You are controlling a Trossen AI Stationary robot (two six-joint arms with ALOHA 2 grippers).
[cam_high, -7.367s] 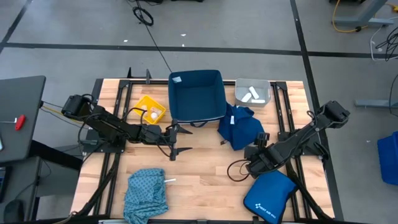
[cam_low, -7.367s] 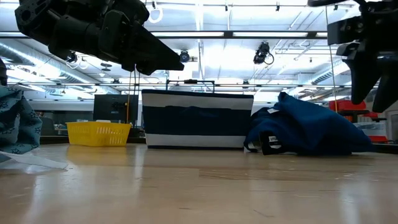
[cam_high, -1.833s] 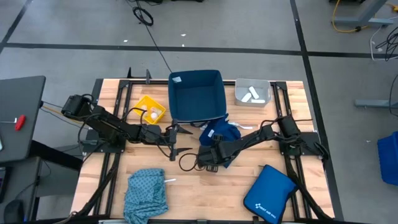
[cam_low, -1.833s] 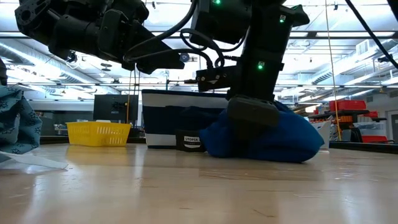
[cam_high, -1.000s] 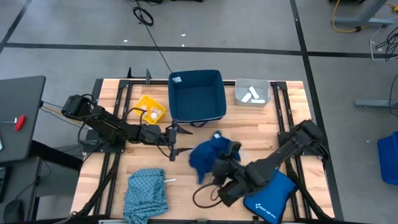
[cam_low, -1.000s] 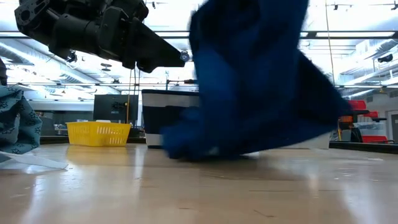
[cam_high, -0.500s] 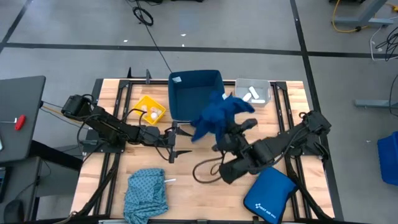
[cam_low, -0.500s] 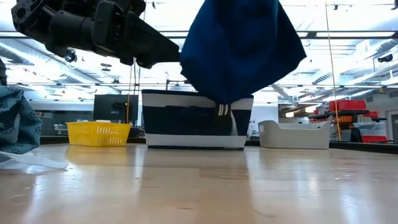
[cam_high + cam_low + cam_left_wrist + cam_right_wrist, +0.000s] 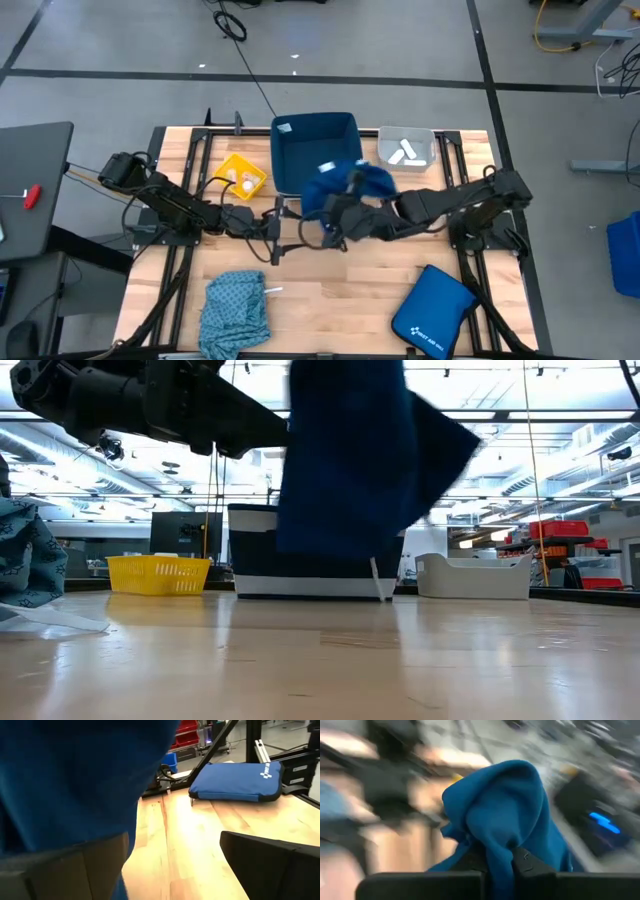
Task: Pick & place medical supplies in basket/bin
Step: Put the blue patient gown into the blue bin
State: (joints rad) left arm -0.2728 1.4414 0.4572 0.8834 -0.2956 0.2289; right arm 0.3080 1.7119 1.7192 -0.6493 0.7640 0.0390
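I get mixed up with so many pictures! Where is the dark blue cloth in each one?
High view: the dark blue cloth hangs from the right hand, at the near edge of the navy blue tub.
Low view: it hangs mid-picture, off the table, in front of the tub.
Left wrist view: it fills the near side of the picture.
Right wrist view: it is bunched between the hand's fingers.
Shared landmark: the navy blue tub.

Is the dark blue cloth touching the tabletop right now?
Apart. The low view shows the dark blue cloth hanging in the air, with the navy tub visible below its hem, clear of the table.
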